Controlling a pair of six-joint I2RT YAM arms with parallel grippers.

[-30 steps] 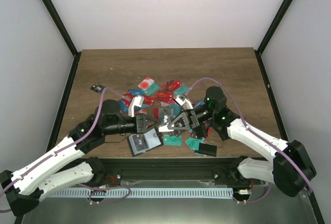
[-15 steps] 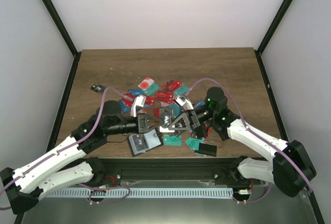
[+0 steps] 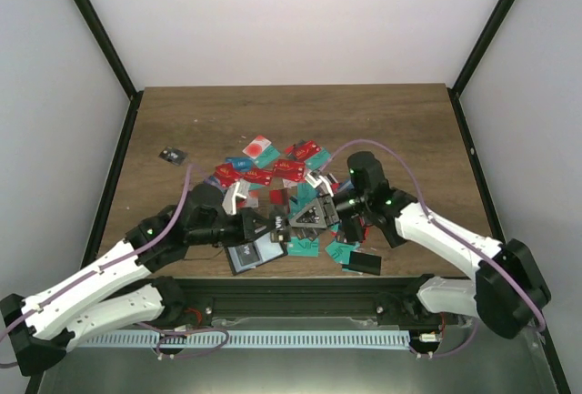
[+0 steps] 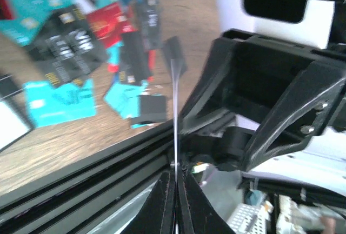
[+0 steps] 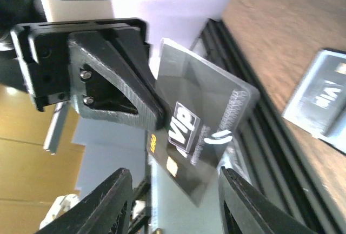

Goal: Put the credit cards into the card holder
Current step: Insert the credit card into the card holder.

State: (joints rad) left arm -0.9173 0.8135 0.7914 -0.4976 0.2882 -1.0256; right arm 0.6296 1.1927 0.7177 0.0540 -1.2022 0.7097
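Observation:
My left gripper (image 3: 271, 224) is shut on a black VIP credit card (image 5: 201, 128) and holds it above the table's front edge. In the left wrist view the card (image 4: 174, 109) stands edge-on between my shut fingers (image 4: 165, 201). My right gripper (image 5: 175, 204) is open, its fingers (image 5: 113, 201) on either side of the card's lower corner without touching it. The card holder (image 3: 250, 253) lies open below the left gripper and shows grey-clear pockets; it also appears in the right wrist view (image 5: 324, 104). Several red, teal and blue cards (image 3: 273, 171) lie piled mid-table.
Teal cards (image 3: 305, 247) and a plain black flat case (image 3: 364, 263) lie near the front edge. A small black item (image 3: 169, 155) sits alone at the left. The black front rail (image 3: 291, 289) runs just below the grippers. Loose cards also show in the left wrist view (image 4: 59, 101).
The left arm has moved down slightly and its jaws have closed on the black card. The right gripper has shifted slightly left and stands open around it.

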